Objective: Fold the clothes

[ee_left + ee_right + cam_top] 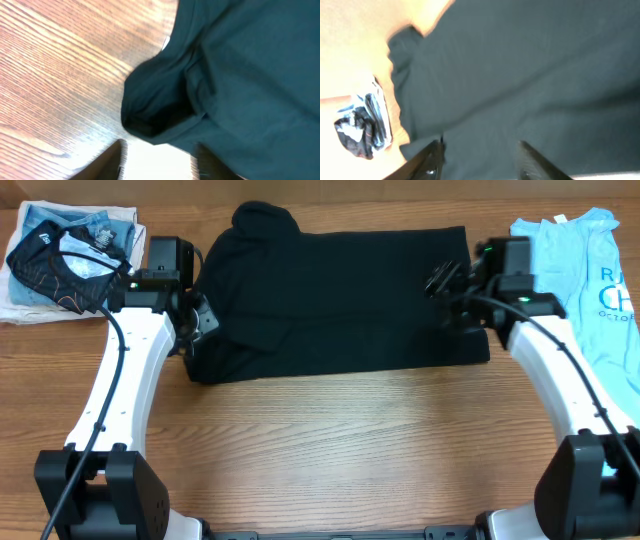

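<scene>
1. The large plain black soft-fabric T-shirt [340, 290] lies on the middle of the wooden worktop [330, 450], between the two arms. It is spread as a wide, rough rectangle, with one short sleeve [265, 222] bulging out at the far left corner.
2. The cloth is matte and limp, with shallow creases and no print.
3. Only the overhead view shows both neighbours. There is a small black garment with thin orange lines [50, 260] on a pale pile at the far left. A light blue printed T-shirt [585, 270] lies flat at the right, apart from the black one.
4. Only the left wrist view shows the open, tube-like mouth of a sleeve. The hem is rolled, and a small white sliver sits at the fabric edge. Glossy wood grain runs beside it.
5. The left hand [157, 148] hangs at the shirt's left edge. Its dark fingers [107, 162] stand apart with nothing clamped between them.
6. The right hand [480, 145] hovers over the shirt's right end. Its fingers are likewise spread, above blurred black cloth.
7. The right wrist view also catches the distant dark pile, too blurred to read.
</scene>
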